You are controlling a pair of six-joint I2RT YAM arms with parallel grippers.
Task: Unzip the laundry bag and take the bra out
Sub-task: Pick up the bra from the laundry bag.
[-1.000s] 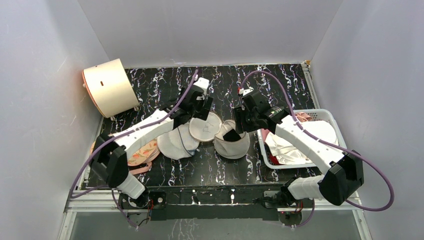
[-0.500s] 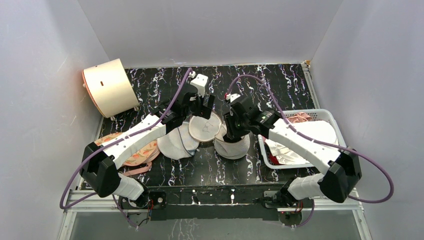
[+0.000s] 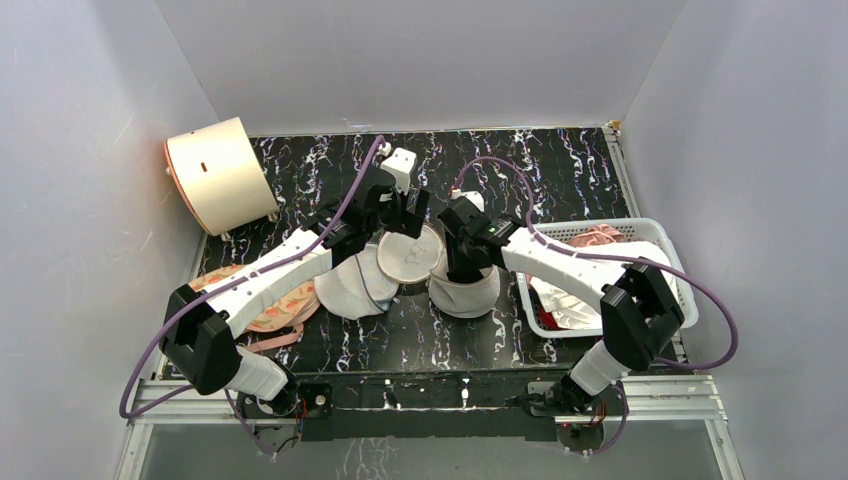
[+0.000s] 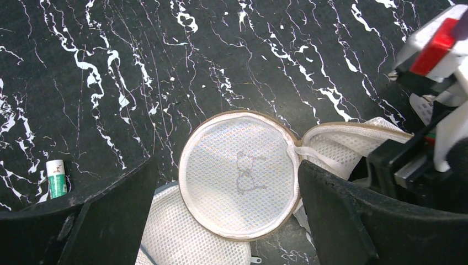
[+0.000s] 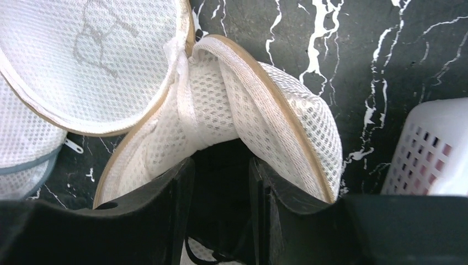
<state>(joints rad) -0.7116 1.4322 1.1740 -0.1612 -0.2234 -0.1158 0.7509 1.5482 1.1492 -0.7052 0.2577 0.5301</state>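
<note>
Laundry bag [image 4: 237,176] is found already unzipped: its round lid, line drawing uppermost, is spread directly beneath the left gripper [image 4: 225,176], whose jaws are held at full width with nothing in them. The bag's body is entered by the right gripper [image 5: 221,187], partly closed, with mesh wall on either side of its fingers. Something dark is seen between them, perhaps the bra, but whether it is gripped cannot be told. With the bag not pinned, mesh could be pinched along with the bra and the whole bag dragged up; a strap could be snagged on the zipper rim.
</note>
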